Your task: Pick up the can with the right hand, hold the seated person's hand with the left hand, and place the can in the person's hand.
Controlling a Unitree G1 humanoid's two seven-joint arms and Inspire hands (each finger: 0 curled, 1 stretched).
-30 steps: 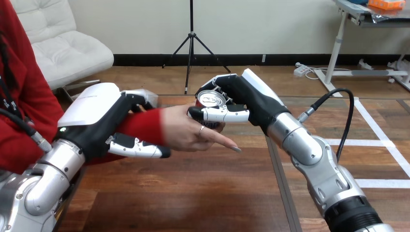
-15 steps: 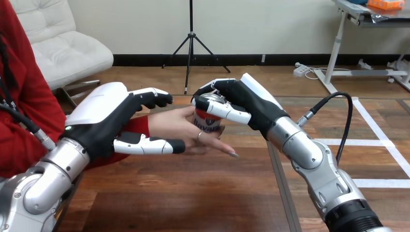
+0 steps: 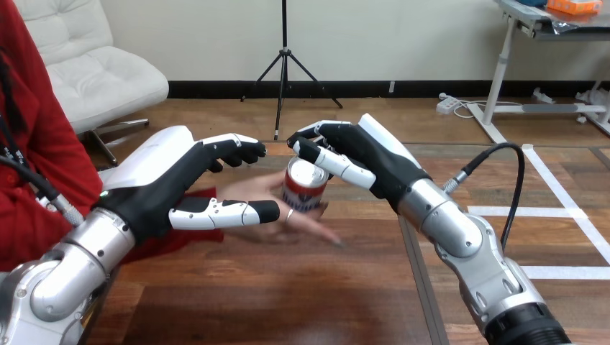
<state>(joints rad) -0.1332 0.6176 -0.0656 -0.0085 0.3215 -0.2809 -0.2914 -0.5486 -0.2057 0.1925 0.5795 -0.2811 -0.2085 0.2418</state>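
We've opened left robot hand [image 3: 162,180] off person's hand [image 3: 252,188]; right robot hand [image 3: 367,154] released too, can [image 3: 303,188] now stands on palm.

1. Can [image 3: 303,188]: red body, white band, silver top.
2. Left hand [image 3: 155,180], right hand [image 3: 374,157]: black, white back shells.
3. Left forearm [image 3: 72,266], right forearm [image 3: 460,237]: silver.
4. Table [image 3: 288,287]: dark brown wood grain.

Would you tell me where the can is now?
In the head view's middle, the can stands on the person's hand, just below the right hand and right of the left hand.
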